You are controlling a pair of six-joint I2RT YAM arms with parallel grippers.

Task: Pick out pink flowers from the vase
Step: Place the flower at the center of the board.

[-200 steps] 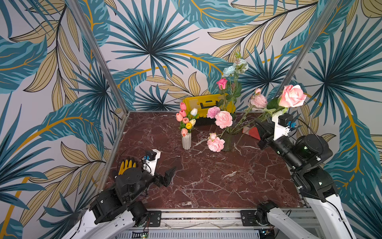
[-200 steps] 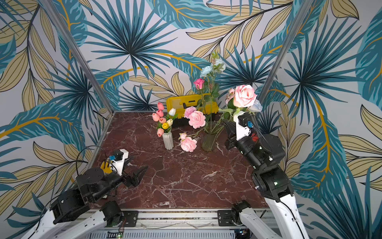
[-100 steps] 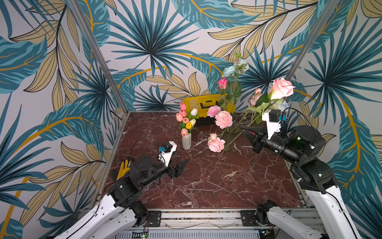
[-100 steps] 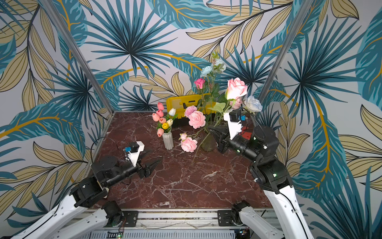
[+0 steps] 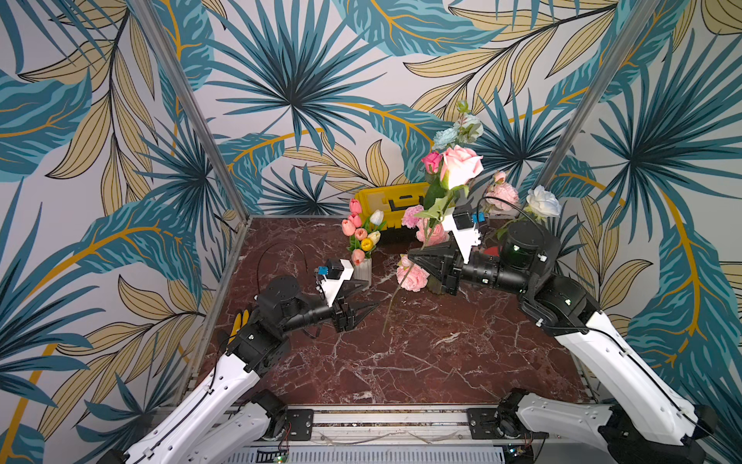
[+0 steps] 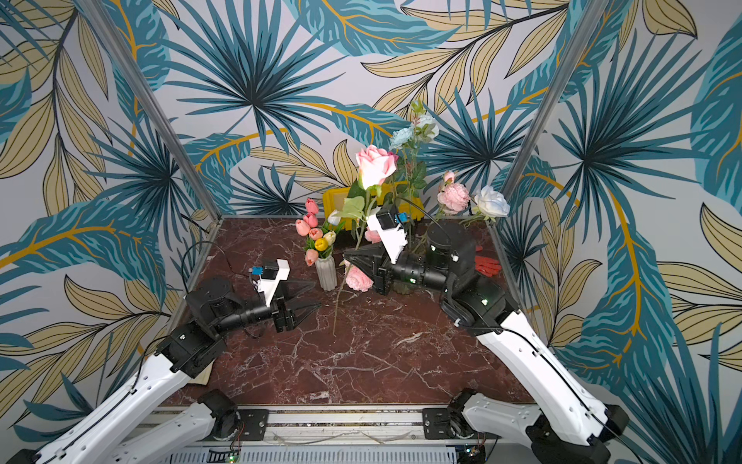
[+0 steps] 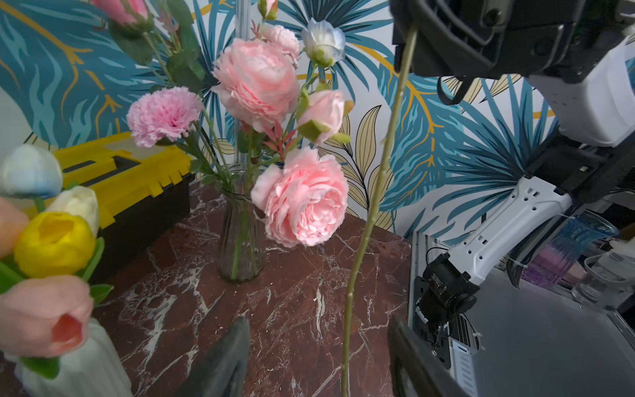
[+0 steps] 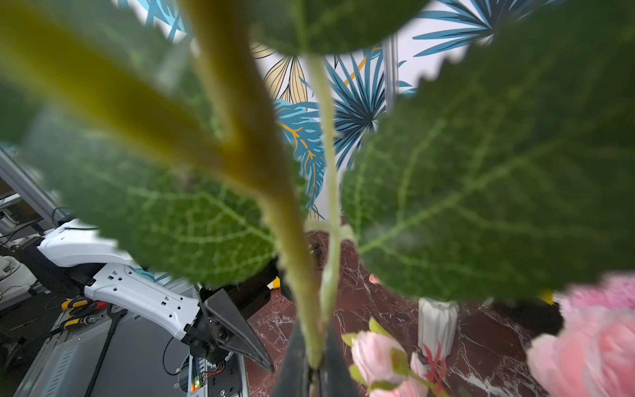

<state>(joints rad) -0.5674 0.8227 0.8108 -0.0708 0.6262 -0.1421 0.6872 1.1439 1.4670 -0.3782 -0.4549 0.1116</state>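
My right gripper is shut on the green stem of a pale pink rose, held clear of the glass vase. The stem hangs down over the table. My left gripper is open, with the lower stem just beyond its fingers and touching neither. Pink peonies, a pink carnation and a hot-pink rose still stand in the vase, beside a white rose and pale blue flowers.
A small white ribbed vase with pink, yellow and white tulips stands just beyond my left gripper. A yellow toolbox sits against the back wall. A red glove lies at the right edge, behind my right arm.
My right arm has swung left, carrying the rose from the right side to over the table's middle. My left arm has reached forward towards the stem, its jaws narrowing just short of it.
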